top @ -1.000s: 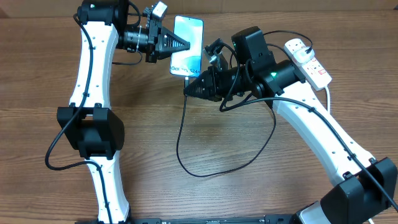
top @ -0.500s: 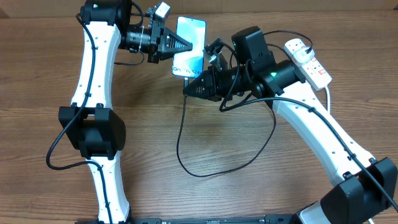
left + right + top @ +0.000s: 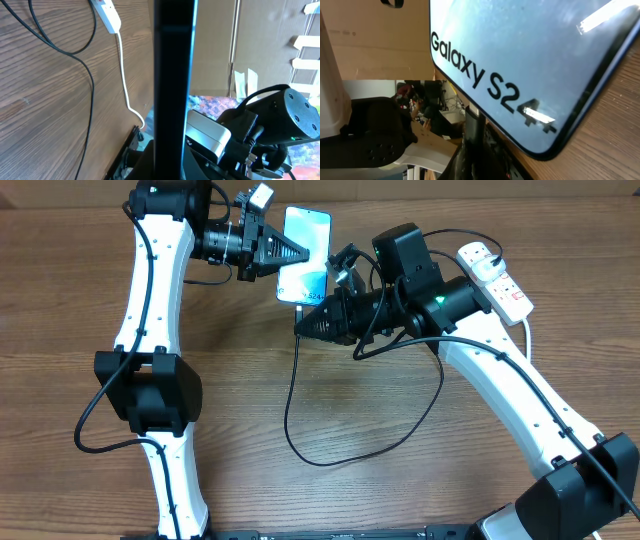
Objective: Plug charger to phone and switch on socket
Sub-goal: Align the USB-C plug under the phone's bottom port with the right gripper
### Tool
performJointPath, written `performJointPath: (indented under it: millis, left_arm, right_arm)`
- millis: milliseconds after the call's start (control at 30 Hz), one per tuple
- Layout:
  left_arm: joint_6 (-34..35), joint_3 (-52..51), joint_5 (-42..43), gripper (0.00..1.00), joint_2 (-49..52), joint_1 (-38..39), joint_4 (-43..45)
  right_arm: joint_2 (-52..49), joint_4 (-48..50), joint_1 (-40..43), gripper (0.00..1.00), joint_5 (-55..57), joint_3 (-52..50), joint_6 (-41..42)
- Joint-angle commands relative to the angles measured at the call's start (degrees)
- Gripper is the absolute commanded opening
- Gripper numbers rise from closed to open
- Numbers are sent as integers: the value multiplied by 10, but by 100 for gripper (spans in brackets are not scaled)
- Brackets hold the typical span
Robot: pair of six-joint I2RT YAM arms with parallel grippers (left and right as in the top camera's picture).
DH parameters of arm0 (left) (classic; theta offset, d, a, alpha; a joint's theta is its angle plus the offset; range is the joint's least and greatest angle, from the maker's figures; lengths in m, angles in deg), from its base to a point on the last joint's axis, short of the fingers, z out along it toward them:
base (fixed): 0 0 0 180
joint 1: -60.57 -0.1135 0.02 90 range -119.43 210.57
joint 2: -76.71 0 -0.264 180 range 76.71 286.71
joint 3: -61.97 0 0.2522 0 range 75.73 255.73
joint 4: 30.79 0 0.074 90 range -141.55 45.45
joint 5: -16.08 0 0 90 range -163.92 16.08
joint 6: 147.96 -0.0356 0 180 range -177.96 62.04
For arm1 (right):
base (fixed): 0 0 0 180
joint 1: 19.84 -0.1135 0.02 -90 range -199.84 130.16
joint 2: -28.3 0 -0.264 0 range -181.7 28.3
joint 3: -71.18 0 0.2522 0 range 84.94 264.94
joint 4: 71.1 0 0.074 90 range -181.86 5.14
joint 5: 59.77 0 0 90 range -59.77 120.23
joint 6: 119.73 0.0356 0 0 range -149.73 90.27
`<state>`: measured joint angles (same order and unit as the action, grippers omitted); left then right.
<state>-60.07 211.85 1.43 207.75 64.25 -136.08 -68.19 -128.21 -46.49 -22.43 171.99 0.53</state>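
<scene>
My left gripper is shut on the phone and holds it tilted above the table, blue screen up. In the left wrist view the phone is an edge-on dark bar between the fingers. My right gripper is shut on the charger's black connector tip, right at the phone's lower end. The right wrist view shows the "Galaxy S24" screen just above the tip; I cannot tell whether the tip is in the port. The black cable loops over the table. The white socket lies far right.
The socket's thick white cord runs down past my right arm; it also shows in the left wrist view. The slack cable loop lies on the wood between the arms. A cardboard wall stands behind the table.
The left gripper and phone shifted slightly to the right. The right gripper has stayed put with the connector.
</scene>
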Motion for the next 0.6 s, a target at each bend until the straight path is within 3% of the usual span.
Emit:
performJointPath:
  millis: [0, 567]
  left_arm:
    - [-18, 4, 19, 4, -1, -1, 1]
    - [-18, 4, 20, 4, -1, -1, -2]
  right_arm:
    - [10, -2, 0, 4, -10, 8, 2]
    - [10, 13, 2, 4, -6, 8, 2]
